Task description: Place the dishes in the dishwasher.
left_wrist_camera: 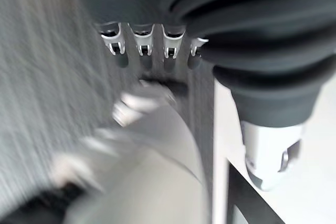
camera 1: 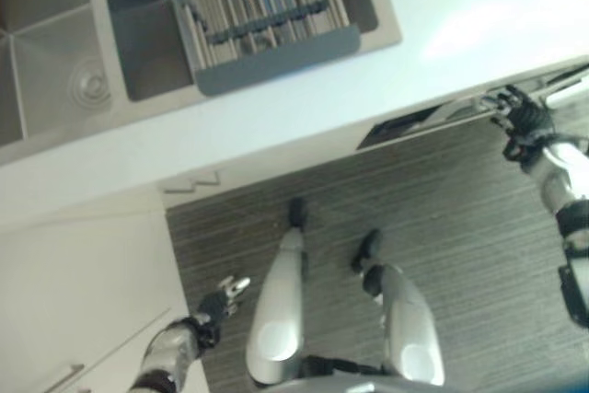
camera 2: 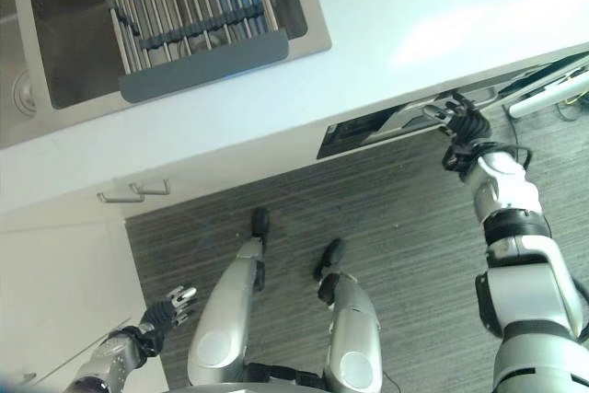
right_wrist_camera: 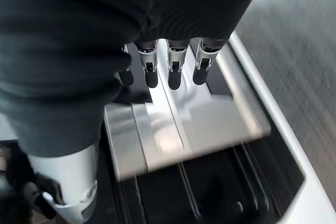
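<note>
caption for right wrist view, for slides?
Right hand reaching with straight fingers to the top edge of the partly open dishwasher door.

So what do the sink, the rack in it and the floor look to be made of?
Sink: likely brushed stainless steel, going by its dull grey sheen and pressed drain ring. Rack: seemingly thin metal rods, pale and shiny, with darker cross strips and a grey-blue end piece, perhaps plastic or silicone. Floor: dark, matte, finely striped; could be wood-look laminate or vinyl.
</note>
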Controlling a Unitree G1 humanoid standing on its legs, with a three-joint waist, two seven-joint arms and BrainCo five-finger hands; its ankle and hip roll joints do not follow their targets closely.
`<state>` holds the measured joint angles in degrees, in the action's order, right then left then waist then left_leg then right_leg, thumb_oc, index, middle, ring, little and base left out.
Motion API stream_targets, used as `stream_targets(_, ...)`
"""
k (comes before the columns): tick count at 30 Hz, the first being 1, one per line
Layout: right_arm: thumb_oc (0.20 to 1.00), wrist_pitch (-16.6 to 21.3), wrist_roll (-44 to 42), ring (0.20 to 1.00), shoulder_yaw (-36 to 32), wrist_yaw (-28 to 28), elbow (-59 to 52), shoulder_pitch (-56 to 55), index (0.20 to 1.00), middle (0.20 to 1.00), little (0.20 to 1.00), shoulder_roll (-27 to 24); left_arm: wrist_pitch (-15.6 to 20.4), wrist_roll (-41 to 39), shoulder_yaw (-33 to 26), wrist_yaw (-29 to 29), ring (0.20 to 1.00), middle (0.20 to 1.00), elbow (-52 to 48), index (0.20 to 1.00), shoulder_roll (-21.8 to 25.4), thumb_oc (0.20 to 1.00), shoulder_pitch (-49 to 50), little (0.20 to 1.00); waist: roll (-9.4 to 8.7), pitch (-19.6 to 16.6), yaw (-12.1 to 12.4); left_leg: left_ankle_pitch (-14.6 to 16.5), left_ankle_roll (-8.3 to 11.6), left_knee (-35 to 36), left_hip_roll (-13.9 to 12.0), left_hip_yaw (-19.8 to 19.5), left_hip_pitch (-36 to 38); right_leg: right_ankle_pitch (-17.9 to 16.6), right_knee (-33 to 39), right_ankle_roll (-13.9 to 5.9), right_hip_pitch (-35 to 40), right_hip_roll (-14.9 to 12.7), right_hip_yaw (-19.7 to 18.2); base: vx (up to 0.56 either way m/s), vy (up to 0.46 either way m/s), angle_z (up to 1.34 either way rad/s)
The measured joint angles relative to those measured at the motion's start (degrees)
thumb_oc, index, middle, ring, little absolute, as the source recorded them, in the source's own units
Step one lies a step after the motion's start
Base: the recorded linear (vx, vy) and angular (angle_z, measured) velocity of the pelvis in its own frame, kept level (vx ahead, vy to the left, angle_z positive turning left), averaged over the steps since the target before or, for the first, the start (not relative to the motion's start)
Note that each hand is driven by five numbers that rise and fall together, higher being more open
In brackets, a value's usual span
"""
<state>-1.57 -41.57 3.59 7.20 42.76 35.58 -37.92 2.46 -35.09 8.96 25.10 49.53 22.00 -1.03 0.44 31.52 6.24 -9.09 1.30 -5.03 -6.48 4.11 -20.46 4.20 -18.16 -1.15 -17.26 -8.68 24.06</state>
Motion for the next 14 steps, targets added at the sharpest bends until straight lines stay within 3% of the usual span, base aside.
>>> stream_targets(3,1.000,0.05,1.75,1.000,-1.84,-0.40,-1.05,-7.43,1.000,1.000,1.000,4.48,-0.32,-0.34,-0.09,-0.03,1.000,1.000,0.63,1.000,-1.54,1.000,-1.27,1.000,-0.06,-0.01,-1.40,-0.01,0.01,1.57,0.06,1.66,2.08,-0.13,0.28,-0.20,0.51,-0.09,-1.43,-0.08,-0.027,-0.22)
stream_targets(8,1.000,1.01,3.56,1.000,-4.32,-2.08,-8.42,-28.15,1.000,1.000,1.000,12.53,-0.16,-2.00,-3.23,-2.08,1.000,1.000,3.29,1.000,-5.38,1.000,0.75,1.000,0.40,-0.47,-6.14,0.83,0.32,5.35,-0.06,5.22,11.66,-0.68,5.20,-1.47,8.39,0.88,-3.91,-0.03,-0.013,-0.35)
stream_targets(10,1.000,0.87,5.64,1.000,-4.69,-2.32,-8.68,-33.41,1.000,1.000,1.000,12.44,-0.27,-1.85,-4.66,-2.75,1.000,1.000,3.41,1.000,-6.02,1.000,2.92,1.000,0.81,-3.83,-8.58,1.70,0.43,6.16,-0.30,7.38,13.40,-2.31,8.10,-1.70,9.91,1.61,-5.54,0.02,-0.001,-0.48)
stream_targets(11,1.000,0.90,5.74,1.000,-4.80,-2.35,-7.93,-34.32,1.000,1.000,1.000,12.43,-0.67,-1.30,-4.92,-3.06,1.000,1.000,3.51,1.000,-6.09,1.000,2.99,1.000,0.80,-4.53,-9.09,1.46,0.47,6.08,-0.35,7.74,15.09,-2.62,8.86,-1.64,11.50,1.76,-6.07,0.02,0.012,-0.24)
stream_targets(14,1.000,1.41,8.84,1.000,-3.88,-1.58,-5.42,-38.11,1.000,1.000,1.000,14.04,-1.81,0.37,-4.96,-3.47,1.000,1.000,4.59,1.000,-6.51,1.000,3.75,1.000,0.77,-11.74,-9.60,2.75,0.59,7.21,-0.23,9.31,18.70,-2.50,11.23,-2.08,15.02,2.03,-6.98,0.00,0.027,-0.21)
